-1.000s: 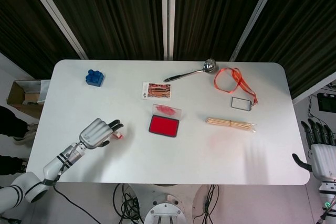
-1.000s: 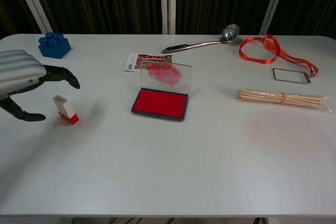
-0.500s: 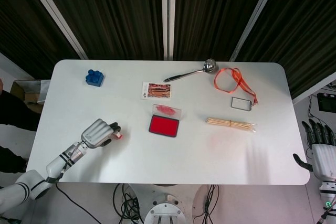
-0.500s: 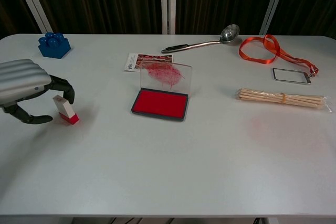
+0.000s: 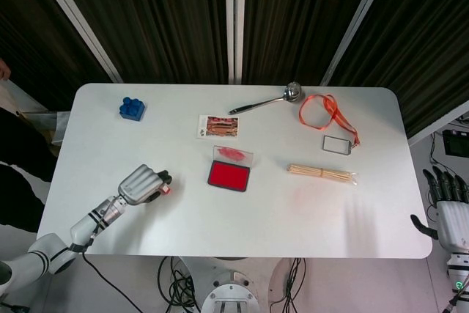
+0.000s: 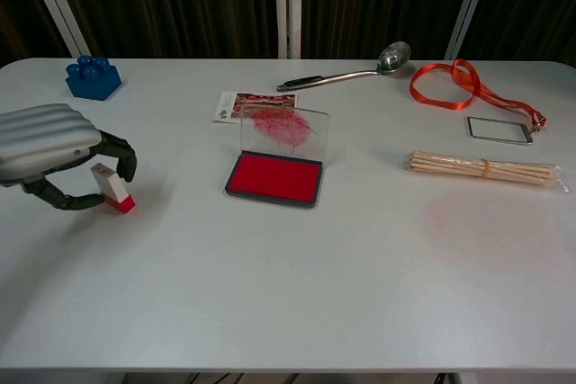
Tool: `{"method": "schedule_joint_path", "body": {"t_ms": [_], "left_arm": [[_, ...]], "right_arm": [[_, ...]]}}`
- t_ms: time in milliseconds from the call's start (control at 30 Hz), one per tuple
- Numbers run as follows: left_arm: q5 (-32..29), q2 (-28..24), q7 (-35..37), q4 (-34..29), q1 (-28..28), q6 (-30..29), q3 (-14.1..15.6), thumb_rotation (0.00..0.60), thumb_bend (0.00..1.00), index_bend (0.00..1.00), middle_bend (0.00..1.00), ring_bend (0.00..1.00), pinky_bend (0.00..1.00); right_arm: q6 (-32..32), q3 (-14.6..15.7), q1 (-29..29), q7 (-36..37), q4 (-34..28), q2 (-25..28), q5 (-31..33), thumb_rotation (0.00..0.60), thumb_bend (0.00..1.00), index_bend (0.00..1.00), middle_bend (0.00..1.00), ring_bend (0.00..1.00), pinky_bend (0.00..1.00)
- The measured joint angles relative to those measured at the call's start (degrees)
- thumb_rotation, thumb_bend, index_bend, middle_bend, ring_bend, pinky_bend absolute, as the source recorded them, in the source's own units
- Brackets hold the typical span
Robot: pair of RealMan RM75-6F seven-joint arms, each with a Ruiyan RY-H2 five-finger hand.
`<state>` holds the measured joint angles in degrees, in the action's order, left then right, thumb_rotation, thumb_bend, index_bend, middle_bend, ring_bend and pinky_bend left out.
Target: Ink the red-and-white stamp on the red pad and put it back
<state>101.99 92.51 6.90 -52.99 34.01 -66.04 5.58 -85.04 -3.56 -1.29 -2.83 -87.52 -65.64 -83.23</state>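
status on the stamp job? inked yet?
Not inked yet. Nothing is finished: the red-and-white stamp stands on the table, apart from the open red pad. In hand: the left hand is curled around the stamp, thumb and fingers on either side; whether they grip it is unclear. Left: lift, press on the pad, put it back. The right hand is idle off the table's edge.

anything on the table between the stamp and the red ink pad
No. In the chest view, only bare table lies between the stamp and the red pad.
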Motion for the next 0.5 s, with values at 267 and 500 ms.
{"method": "schedule_joint_path", "body": {"t_ms": [267,500], "left_arm": [[-0.19,1.31,0.56,2.18,0.46,-0.64,0.51,0.6,0.32,0.48,0.46,0.84,0.98],[-0.55,2.0,1.31,3.47,0.82,-0.8,0.91,0.6,0.33,0.49,0.48,0.85,0.98]], "right_arm": [[0.56,-0.06,-0.11,0.16,0.41,-0.16,0.5,0.6,0.12,0.0,0.0,0.0,0.0],[0.85,-0.17,-0.21,0.02,0.36,-0.18,0.85,0.6,0.12,0.0,0.0,0.0,0.0]]}}
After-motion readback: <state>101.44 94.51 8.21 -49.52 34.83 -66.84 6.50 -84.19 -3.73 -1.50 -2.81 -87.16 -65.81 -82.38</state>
